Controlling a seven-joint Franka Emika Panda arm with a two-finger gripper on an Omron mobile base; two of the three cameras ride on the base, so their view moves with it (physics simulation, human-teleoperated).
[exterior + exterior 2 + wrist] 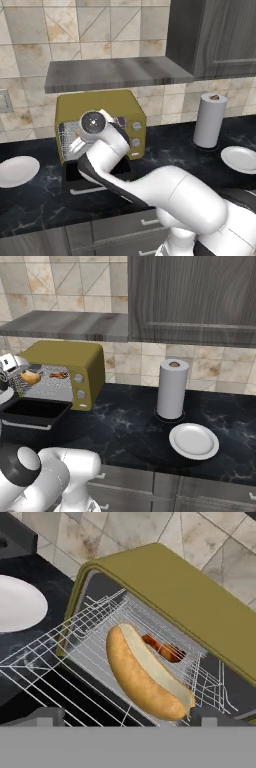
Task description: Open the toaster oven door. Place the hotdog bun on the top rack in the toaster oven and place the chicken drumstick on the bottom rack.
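The toaster oven door (35,412) hangs open. The hotdog bun (147,672) lies on a wire rack (75,657) between the gripper (127,714)'s spread-apart fingers, with the chicken drumstick (164,648) behind it.

The oven (75,363) stands on the counter (125,431) against the wall, its door (35,412) folded down in front. Inside, the bun (145,674) lies on a pulled-out rack (65,657), with the drumstick (164,649) behind it. A paper roll (172,388) stands to the oven's right, with a plate (194,441) before it.
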